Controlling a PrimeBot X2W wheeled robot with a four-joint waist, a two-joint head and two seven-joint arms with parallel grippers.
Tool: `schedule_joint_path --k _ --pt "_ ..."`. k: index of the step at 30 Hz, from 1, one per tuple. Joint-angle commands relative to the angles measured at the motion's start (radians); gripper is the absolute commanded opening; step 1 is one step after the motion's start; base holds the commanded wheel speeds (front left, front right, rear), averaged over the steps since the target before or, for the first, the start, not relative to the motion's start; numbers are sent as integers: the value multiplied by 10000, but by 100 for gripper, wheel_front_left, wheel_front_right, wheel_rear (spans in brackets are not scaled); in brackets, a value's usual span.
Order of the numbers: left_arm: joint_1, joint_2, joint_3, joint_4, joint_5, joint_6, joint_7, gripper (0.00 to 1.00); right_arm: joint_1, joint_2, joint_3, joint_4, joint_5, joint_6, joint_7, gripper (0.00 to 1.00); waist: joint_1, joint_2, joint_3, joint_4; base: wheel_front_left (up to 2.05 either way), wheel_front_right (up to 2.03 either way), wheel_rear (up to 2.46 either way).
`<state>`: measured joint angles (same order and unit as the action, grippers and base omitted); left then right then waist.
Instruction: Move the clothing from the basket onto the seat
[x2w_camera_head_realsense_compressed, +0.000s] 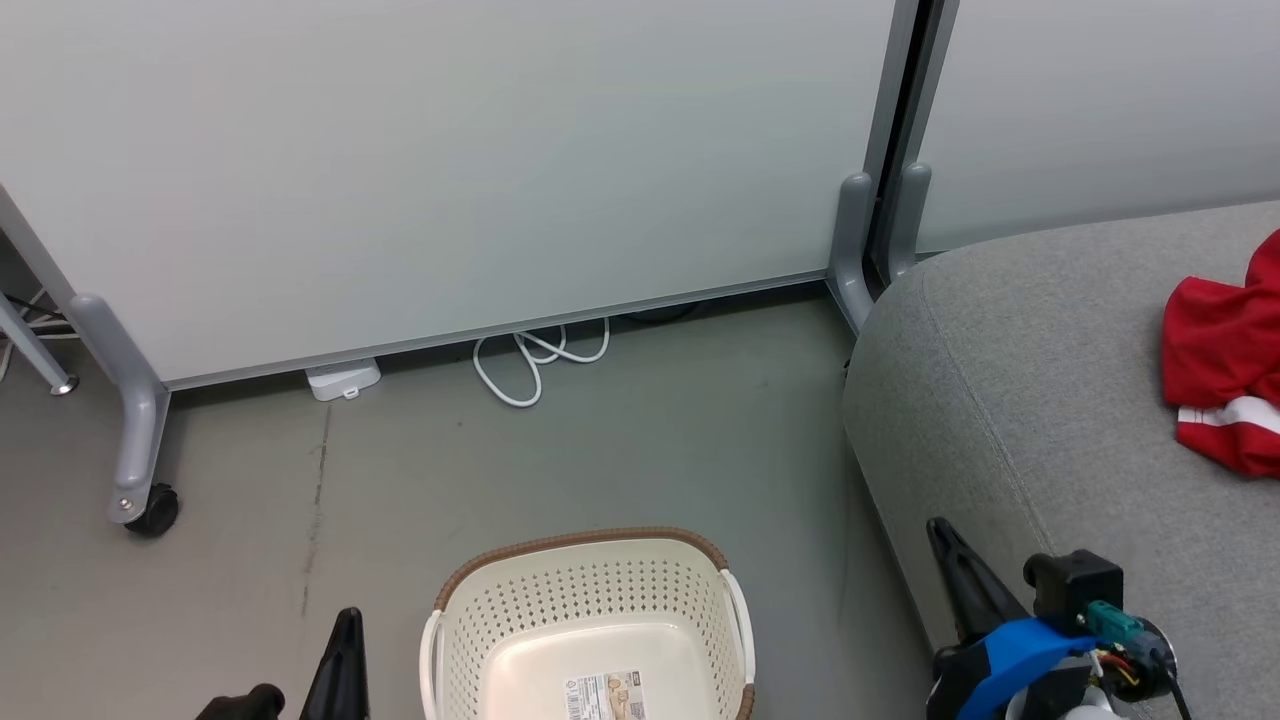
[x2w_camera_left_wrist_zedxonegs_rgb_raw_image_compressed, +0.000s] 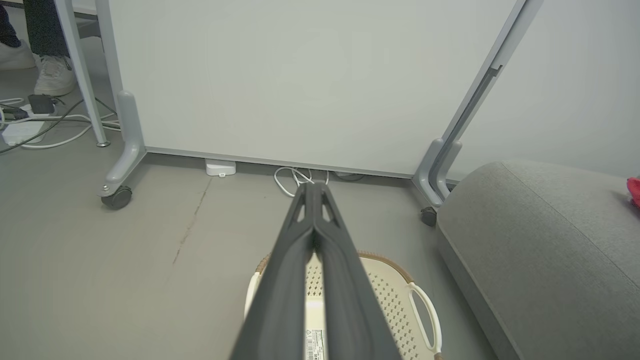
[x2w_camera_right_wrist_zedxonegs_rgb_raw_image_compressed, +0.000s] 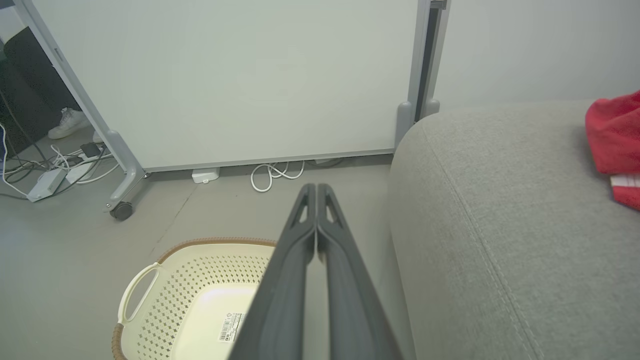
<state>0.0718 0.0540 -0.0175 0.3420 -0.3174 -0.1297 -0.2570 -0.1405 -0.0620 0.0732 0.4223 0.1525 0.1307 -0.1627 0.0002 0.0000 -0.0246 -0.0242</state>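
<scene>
The red clothing (x2w_camera_head_realsense_compressed: 1222, 355), with a white stripe along one edge, lies on the grey seat (x2w_camera_head_realsense_compressed: 1020, 400) at the right edge of the head view. It also shows as the clothing (x2w_camera_right_wrist_zedxonegs_rgb_raw_image_compressed: 615, 145) on the seat (x2w_camera_right_wrist_zedxonegs_rgb_raw_image_compressed: 500, 210) in the right wrist view. The cream basket (x2w_camera_head_realsense_compressed: 590, 625) stands on the floor at bottom centre, holding nothing but a label on its floor. My left gripper (x2w_camera_left_wrist_zedxonegs_rgb_raw_image_compressed: 314, 186) is shut with nothing in it, to the left of the basket (x2w_camera_left_wrist_zedxonegs_rgb_raw_image_compressed: 395, 300). My right gripper (x2w_camera_right_wrist_zedxonegs_rgb_raw_image_compressed: 316, 187) is shut and holds nothing, between the basket (x2w_camera_right_wrist_zedxonegs_rgb_raw_image_compressed: 200, 290) and the seat's front corner.
A pale rolling partition (x2w_camera_head_realsense_compressed: 450, 170) on grey castor legs (x2w_camera_head_realsense_compressed: 135, 440) stands behind the basket. A white cable loop (x2w_camera_head_realsense_compressed: 535, 360) and a small white box (x2w_camera_head_realsense_compressed: 343, 380) lie at its foot. A person's white shoes (x2w_camera_left_wrist_zedxonegs_rgb_raw_image_compressed: 52, 75) and more cables (x2w_camera_left_wrist_zedxonegs_rgb_raw_image_compressed: 30, 125) sit beyond the partition.
</scene>
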Motion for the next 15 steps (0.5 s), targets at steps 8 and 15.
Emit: schedule_joint_path --k 8,15 --pt "124 -32 65 373 -613 0 188 0 299 7 -111 373 685 0 195 0 0 0 9 6 0 0 0" --pt "-81 -32 192 233 -1819 -1 532 0 302 19 -281 145 2048 0 443 0 0 0 24 19 0 0 0"
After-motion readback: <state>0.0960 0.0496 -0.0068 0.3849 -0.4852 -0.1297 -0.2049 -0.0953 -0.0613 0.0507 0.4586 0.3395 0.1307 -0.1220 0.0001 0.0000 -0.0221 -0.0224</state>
